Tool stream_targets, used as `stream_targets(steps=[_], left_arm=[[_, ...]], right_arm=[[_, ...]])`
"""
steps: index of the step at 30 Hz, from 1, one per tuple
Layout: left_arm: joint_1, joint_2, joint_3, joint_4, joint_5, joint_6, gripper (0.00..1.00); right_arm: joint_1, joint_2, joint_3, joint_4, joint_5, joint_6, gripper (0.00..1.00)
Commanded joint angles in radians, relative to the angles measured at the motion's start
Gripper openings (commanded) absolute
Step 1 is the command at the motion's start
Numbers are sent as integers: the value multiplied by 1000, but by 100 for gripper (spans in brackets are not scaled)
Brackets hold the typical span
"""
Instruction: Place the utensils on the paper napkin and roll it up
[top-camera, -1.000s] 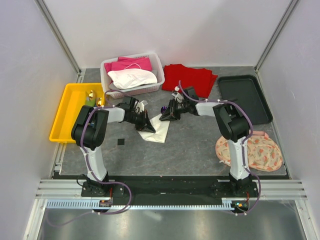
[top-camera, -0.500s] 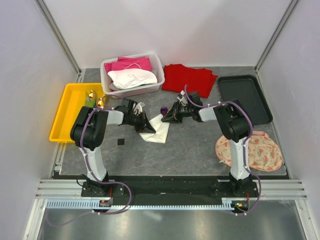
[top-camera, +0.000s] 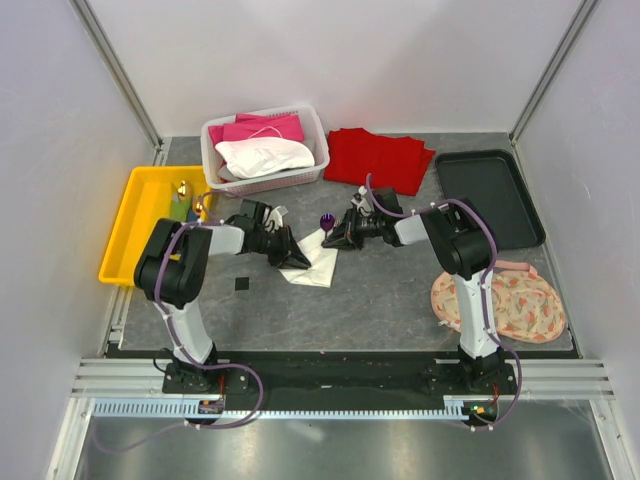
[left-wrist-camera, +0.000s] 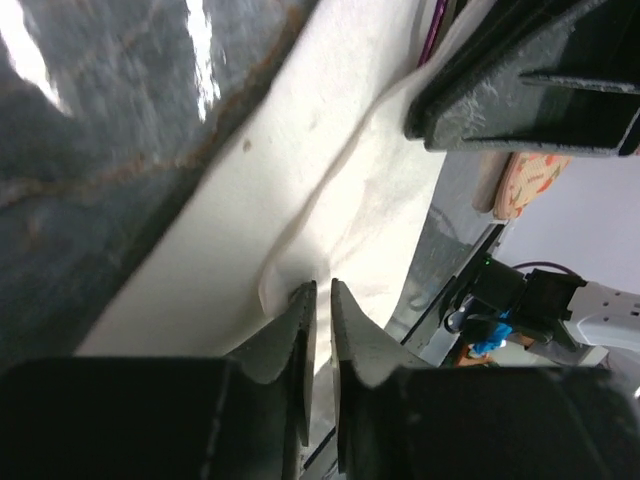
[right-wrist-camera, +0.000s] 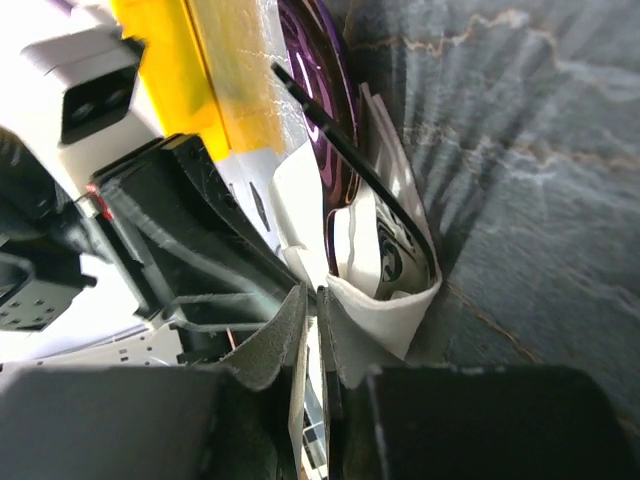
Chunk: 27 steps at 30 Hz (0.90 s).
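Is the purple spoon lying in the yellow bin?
No, the purple spoon sits at the paper napkin's far edge on the grey table, outside the yellow bin.

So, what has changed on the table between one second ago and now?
The right arm's fingers, pinching a fold of the paper napkin, sank and turned a little. The purple utensil stayed at the napkin's far edge. The left arm's fingers stayed low on the napkin's other side. The basket, the red cloth and the yellow tray did not move.

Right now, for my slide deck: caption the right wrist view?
Right gripper pinches the paper napkin folded around a purple spoon.
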Motion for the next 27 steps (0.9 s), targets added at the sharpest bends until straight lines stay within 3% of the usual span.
stream_targets(steps=[1,7,11,16,20,22,27], left_arm=[[18,-148,-33,-72,-78,90,31],[112,-250,-16,-279,-197,165,54],[197,-215,-16,-364,-239,196,57],[221,-185,-11,-363,-284,199,59],[199,-150,-8,-317,-245,182,61],[178,-150,-8,-263,-235,168,67],[140,-77,50,-283,-193,121,67]], right_arm=[[0,30,25,-130,67,-99,15],[2,35,50,-221,107,-165,15],[2,38,64,-247,116,-184,15],[2,47,73,-257,119,-187,15],[0,47,76,-269,124,-199,15],[2,49,75,-270,125,-198,15],[0,53,79,-278,130,-201,15]])
